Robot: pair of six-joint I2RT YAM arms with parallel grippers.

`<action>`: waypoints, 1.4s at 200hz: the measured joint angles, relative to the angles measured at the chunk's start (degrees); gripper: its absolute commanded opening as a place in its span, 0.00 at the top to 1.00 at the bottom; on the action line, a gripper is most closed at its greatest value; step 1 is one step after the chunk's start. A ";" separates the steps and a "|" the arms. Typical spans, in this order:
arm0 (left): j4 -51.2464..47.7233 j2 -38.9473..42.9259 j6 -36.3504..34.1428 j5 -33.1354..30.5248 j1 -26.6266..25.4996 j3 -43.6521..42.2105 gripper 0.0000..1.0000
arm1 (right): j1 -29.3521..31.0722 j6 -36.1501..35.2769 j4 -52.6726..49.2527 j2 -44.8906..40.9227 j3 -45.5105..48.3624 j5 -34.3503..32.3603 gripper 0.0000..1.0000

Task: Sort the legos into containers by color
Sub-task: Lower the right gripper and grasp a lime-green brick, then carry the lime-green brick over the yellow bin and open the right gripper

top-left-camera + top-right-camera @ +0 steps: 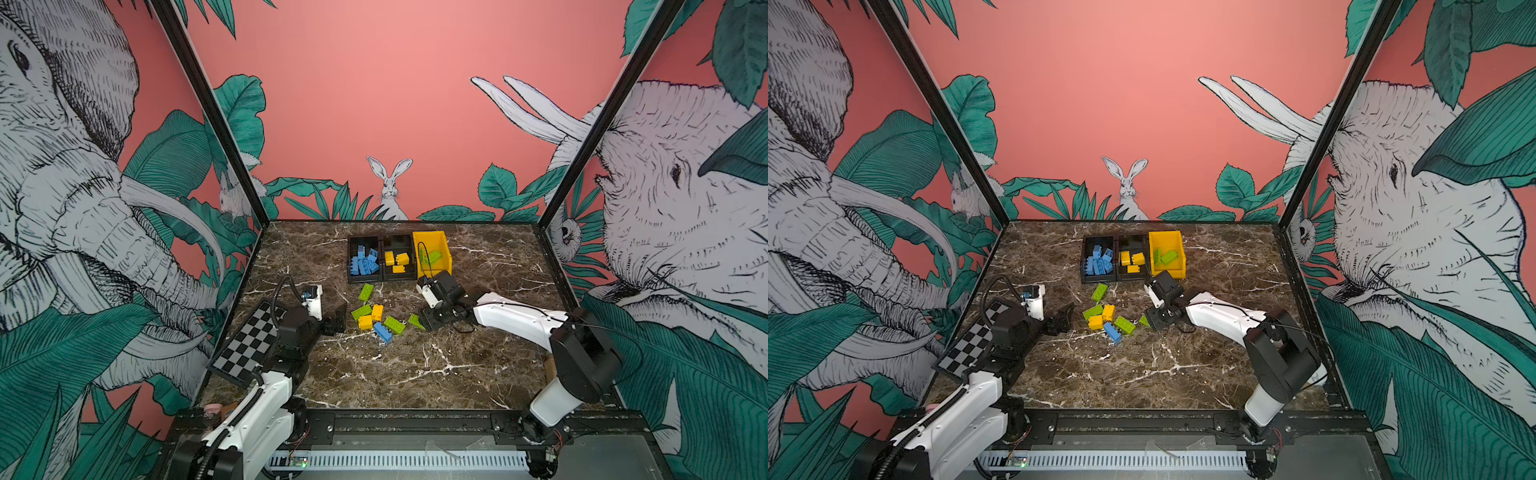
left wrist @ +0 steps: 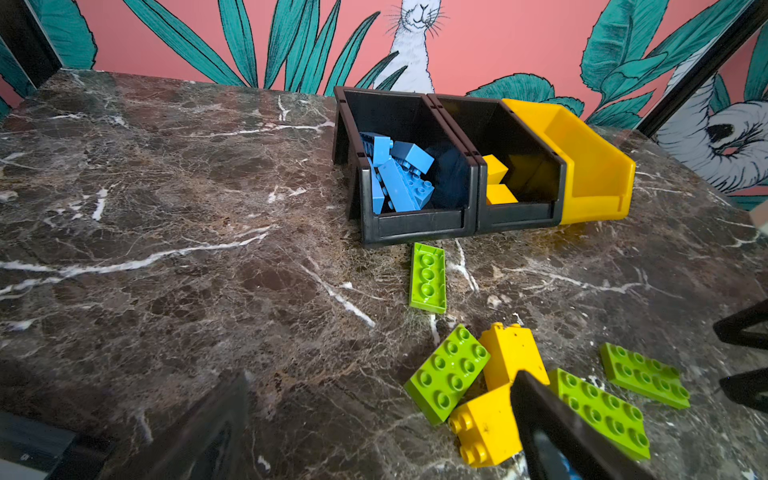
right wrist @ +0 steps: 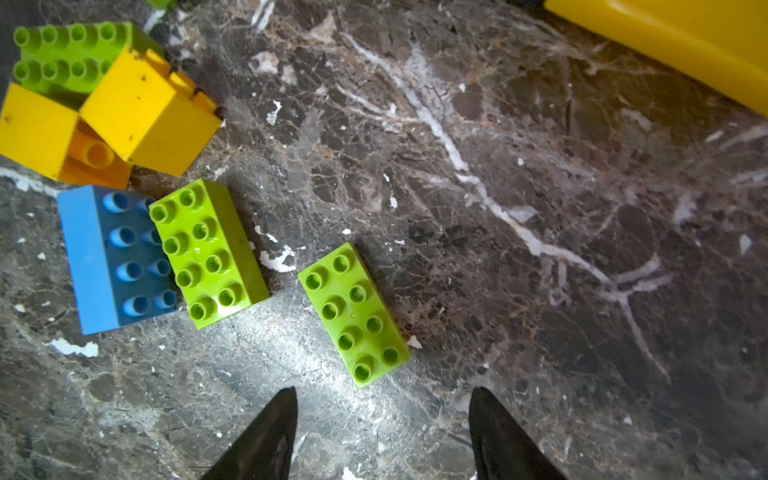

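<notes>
Three containers stand in a row at the back. A black bin (image 1: 363, 278) holds blue legos (image 2: 399, 174). A second black bin (image 2: 519, 216) holds yellow ones. A yellow bin (image 1: 444, 251) holds green ones (image 1: 432, 257). Loose green, yellow and blue legos lie in a cluster (image 1: 376, 316) in front of them. My right gripper (image 3: 382, 395) is open and empty, low over the table. A flat green lego (image 3: 354, 314) lies just ahead of its tips. My left gripper (image 2: 382, 376) stands wide open and empty at the cluster's left, one finger (image 2: 540, 415) in front of a yellow lego (image 2: 486, 428).
A checkerboard panel (image 1: 249, 345) lies flat on the table at the left, beside the left arm. One green lego (image 1: 366, 291) lies apart, close to the black bins. Patterned side walls close in the marble table (image 1: 415, 374). A black rail runs along its front edge.
</notes>
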State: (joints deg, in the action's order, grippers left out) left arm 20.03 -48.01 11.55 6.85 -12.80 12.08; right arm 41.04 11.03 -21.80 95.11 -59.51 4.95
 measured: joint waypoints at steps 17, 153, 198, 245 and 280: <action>0.00 0.00 0.00 0.00 0.00 0.00 0.01 | 0.15 -2.56 -0.07 3.28 -1.60 1.27 0.31; 0.00 0.00 -0.02 -0.02 0.00 0.00 0.01 | -0.96 -7.39 0.63 10.95 -5.40 4.72 0.56; 0.00 0.00 -0.02 -0.20 0.00 0.00 0.01 | -3.13 -5.14 3.76 9.29 -2.56 4.68 0.68; -0.02 0.07 -0.02 -0.33 0.00 0.00 0.01 | -7.28 -3.54 4.42 3.52 0.52 4.55 0.72; -0.02 0.13 0.00 -0.37 0.00 0.00 0.01 | -12.35 -3.52 4.48 -0.15 -1.31 6.21 0.73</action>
State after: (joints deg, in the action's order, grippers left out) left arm 20.01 -47.88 11.55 6.48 -12.80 12.08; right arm 28.69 7.51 -17.32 94.96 -60.82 11.16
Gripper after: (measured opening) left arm 0.992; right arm 0.292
